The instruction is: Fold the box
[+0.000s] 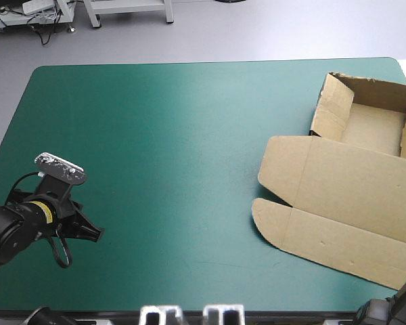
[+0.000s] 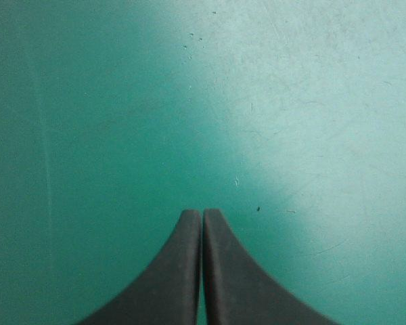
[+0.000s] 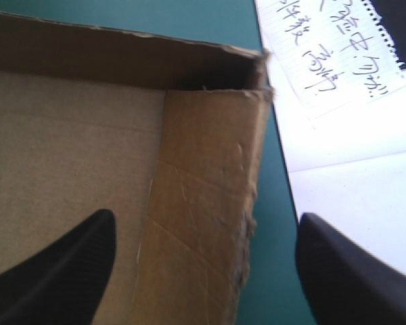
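Note:
The brown box (image 1: 338,196) lies at the table's right side as an open tray (image 1: 372,125) with raised walls and its lid flat toward the front. My left gripper (image 1: 98,233) hangs well above the teal-green cover near the front left, far from the box. In the left wrist view its fingers (image 2: 202,213) are shut in one arch over bare cover. My right gripper (image 3: 206,218) is open and straddles the tray's side wall (image 3: 210,156) near a corner. One finger is over the tray floor (image 3: 68,149), the other outside the wall.
A white sheet with handwriting (image 3: 331,61) lies on a pale surface just beyond the table's right edge, next to the box corner. Bare teal-green cover (image 1: 176,135) spans the middle and left of the table.

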